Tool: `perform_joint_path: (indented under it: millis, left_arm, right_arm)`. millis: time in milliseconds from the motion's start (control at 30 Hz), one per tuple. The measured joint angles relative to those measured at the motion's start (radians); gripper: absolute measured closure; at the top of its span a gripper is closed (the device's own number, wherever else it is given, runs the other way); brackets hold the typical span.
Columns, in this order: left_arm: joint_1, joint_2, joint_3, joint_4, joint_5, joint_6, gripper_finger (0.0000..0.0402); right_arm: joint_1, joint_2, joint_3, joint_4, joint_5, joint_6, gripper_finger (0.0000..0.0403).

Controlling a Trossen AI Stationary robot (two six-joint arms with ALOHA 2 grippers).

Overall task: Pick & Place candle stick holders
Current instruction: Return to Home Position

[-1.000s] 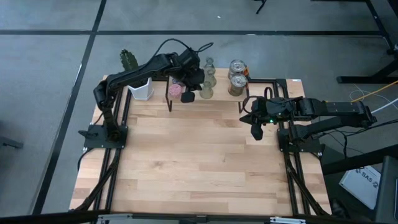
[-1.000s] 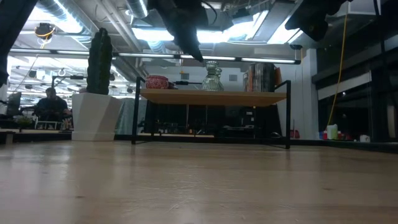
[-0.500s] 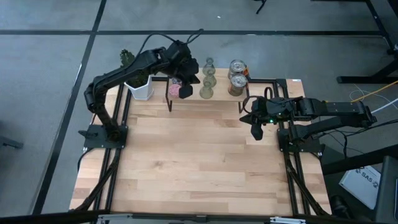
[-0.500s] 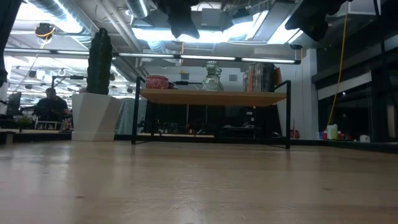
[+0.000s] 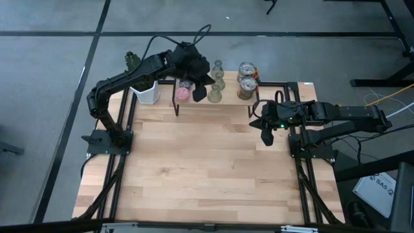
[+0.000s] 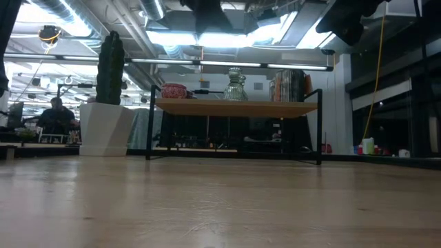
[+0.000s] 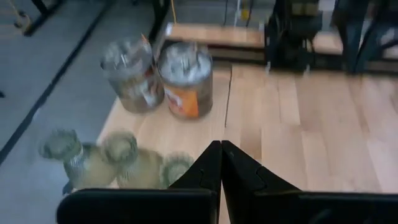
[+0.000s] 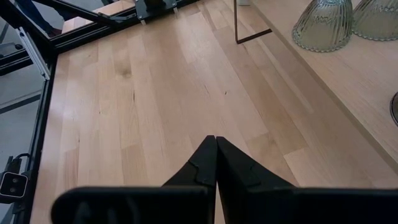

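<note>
On a low wooden shelf (image 6: 234,107) at the table's far edge stand a pink round holder (image 5: 183,94), three olive-green flared holders (image 5: 217,81) and two silvery cups (image 5: 246,77). The cups (image 7: 158,78) and green holders (image 7: 118,158) also show in the left wrist view. A dark bluish speckled holder shows behind the pink one. My left gripper (image 5: 200,92) is shut and empty, high above the shelf between the pink holder and the green ones. My right gripper (image 5: 266,136) is shut and empty, above the table near its right edge.
A white pot (image 5: 146,92) with a green cactus (image 5: 132,61) stands left of the shelf. The shelf's black legs (image 5: 176,103) come down onto the table. Bare wood lies in front of the shelf (image 5: 207,168). A person (image 6: 55,117) sits in the room beyond the table.
My left gripper has gone up, away from the shelf top, and turned at the wrist, ending above the gap between the pink holder and the green ones. The holders have stayed in place.
</note>
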Motion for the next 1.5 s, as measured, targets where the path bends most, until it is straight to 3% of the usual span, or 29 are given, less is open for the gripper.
perform_joint_path:
  millis: [233,467,733,1000,1100,1267,1500]
  left_arm:
    - [-0.028,0.000,0.000,0.180,-0.003,-0.087,0.0400]
    - [-0.074,-0.003,0.000,0.200,-0.047,-0.104,0.0400]
    - [-0.137,-0.004,0.000,0.189,-0.078,-0.093,0.0400]
    - [-0.184,-0.014,0.000,0.190,-0.078,-0.087,0.0400]
    - [-0.197,-0.023,0.000,0.189,-0.080,-0.083,0.0400]
    - [-0.211,-0.055,0.000,0.181,-0.114,-0.084,0.0400]
    - [-0.240,-0.126,0.000,0.143,-0.128,-0.143,0.0400]
  right_arm:
    - [0.000,0.000,0.000,0.000,0.000,0.000,0.0395]
    - [0.000,0.000,0.000,0.000,-0.010,0.000,0.0395]
    - [0.000,0.000,0.000,0.000,-0.218,0.092,0.0395]
    - [0.001,0.000,0.000,0.031,-0.295,0.163,0.0395]
    - [0.003,0.000,0.000,0.086,-0.276,0.125,0.0395]
    - [0.015,-0.009,0.031,0.209,-0.154,0.031,0.0395]
    - [0.015,-0.054,0.107,0.209,-0.004,-0.150,0.0398]
